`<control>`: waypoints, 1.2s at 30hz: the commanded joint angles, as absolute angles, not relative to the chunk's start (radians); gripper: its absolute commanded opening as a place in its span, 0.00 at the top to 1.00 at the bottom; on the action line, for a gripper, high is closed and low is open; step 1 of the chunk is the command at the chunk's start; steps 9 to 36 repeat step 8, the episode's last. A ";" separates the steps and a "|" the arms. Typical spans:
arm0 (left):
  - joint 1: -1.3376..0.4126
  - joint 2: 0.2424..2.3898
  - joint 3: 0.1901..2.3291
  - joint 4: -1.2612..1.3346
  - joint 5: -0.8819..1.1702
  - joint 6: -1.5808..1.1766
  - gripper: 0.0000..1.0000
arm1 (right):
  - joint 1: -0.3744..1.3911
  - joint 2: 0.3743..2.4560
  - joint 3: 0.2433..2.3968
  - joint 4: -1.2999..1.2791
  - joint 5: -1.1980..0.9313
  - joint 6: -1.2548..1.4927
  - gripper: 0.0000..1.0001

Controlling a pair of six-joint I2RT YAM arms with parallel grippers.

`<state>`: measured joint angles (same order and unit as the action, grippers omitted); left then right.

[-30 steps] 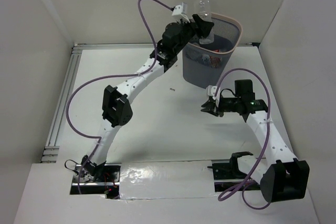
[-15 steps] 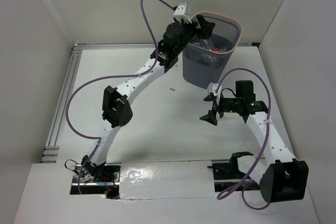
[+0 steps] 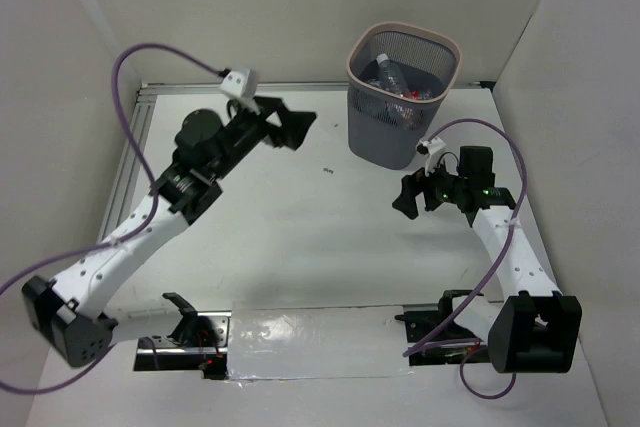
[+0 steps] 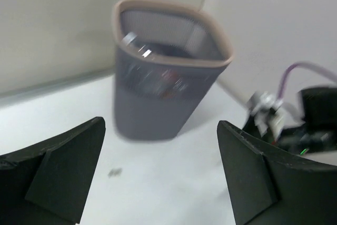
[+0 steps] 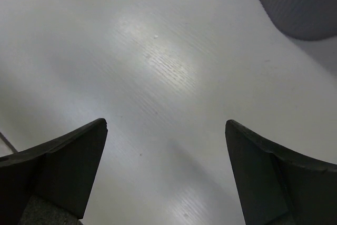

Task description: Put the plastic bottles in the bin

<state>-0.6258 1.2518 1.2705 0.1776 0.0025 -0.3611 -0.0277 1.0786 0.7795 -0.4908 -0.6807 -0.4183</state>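
The dark grey mesh bin (image 3: pixel 390 132) with a pale rim stands at the back of the table, right of centre. Plastic bottles (image 3: pixel 394 77) lie inside it, one clear with a white cap, others showing red. From the left wrist the bin (image 4: pixel 158 98) is blurred, with bottle shapes behind its mesh. My left gripper (image 3: pixel 298 129) hangs open and empty over the table left of the bin. My right gripper (image 3: pixel 403 199) is open and empty, low over the table in front of the bin. Bare table shows between its fingers (image 5: pixel 58 167), and the bin's base (image 5: pixel 300 3) fills the upper right corner.
White walls close the table in at the back and on both sides. An aluminium rail (image 3: pixel 125 177) runs along the left edge. A small dark mark (image 3: pixel 327 170) sits on the table left of the bin. The right arm (image 4: pixel 310 125) appears in the left wrist view.
My left gripper opened over the bin and the bottle dropped in; the arm then swung back left and toward the front. My right gripper opened wide and shifted slightly right.
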 commanded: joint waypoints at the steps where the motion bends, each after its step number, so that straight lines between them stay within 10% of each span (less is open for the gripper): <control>1: -0.566 1.116 1.053 0.077 -0.009 -0.336 0.00 | -0.061 1.065 0.806 -0.411 -0.592 -0.266 0.00; 8: -0.439 0.867 0.658 0.023 -0.018 -0.417 0.00 | -0.081 0.987 0.723 -0.308 -0.476 -0.178 0.00; 36: -0.439 0.867 0.658 0.023 -0.018 -0.417 0.00 | -0.081 0.987 0.723 -0.308 -0.476 -0.178 0.00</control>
